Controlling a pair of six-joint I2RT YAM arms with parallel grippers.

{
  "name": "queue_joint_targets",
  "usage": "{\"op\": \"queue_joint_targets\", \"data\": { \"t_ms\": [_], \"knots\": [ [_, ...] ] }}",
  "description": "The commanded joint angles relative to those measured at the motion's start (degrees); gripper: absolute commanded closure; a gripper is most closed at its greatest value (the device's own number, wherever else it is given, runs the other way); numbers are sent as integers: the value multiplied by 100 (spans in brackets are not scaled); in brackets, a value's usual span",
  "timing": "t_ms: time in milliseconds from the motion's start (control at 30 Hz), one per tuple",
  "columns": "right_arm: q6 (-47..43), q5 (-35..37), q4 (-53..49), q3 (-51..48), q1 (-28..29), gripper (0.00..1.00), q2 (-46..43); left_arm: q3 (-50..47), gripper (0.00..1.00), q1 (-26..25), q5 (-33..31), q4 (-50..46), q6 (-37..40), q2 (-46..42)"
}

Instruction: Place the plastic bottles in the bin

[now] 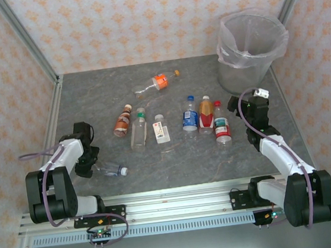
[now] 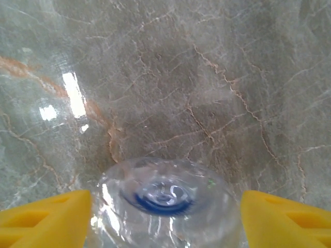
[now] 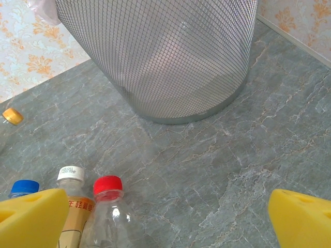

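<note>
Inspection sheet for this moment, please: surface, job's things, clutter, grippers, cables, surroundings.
Surface: grey marbled tabletop, light glare, no spills seen.
Job's things: round grey mesh bin with clear bag liner, far right, no bottle seen inside; clear plastic bottle near left; seven more mid-table, among them orange-labelled bottle and red-capped bottle.
Clutter: nothing seen.
Grippers: left gripper straddles the clear bottle's base, grip unconfirmed; right gripper open, empty, facing the bin.
Cables: purple cables looped along both arms.
Surroundings: orange-patterned walls, aluminium frame.
</note>
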Motion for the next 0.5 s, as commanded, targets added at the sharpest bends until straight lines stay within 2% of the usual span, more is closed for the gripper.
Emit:
{"op": "queue_joint_targets", "data": {
  "t_ms": [0, 133, 333, 467],
  "knots": [
    [76, -76, -50, 63, 27, 1, -115, -187, 27, 25, -123, 264, -163, -41],
    [121, -78, -65, 59, 29, 1, -200, -249, 31, 24, -248, 409, 51, -9],
    [232, -125, -167, -28, 37, 1, -455, 43, 38, 24, -191, 469, 1162, -46],
    [289, -151, -270, -91, 33, 1, -572, 97, 43, 24, -149, 551, 1589, -196]
  ]
}}
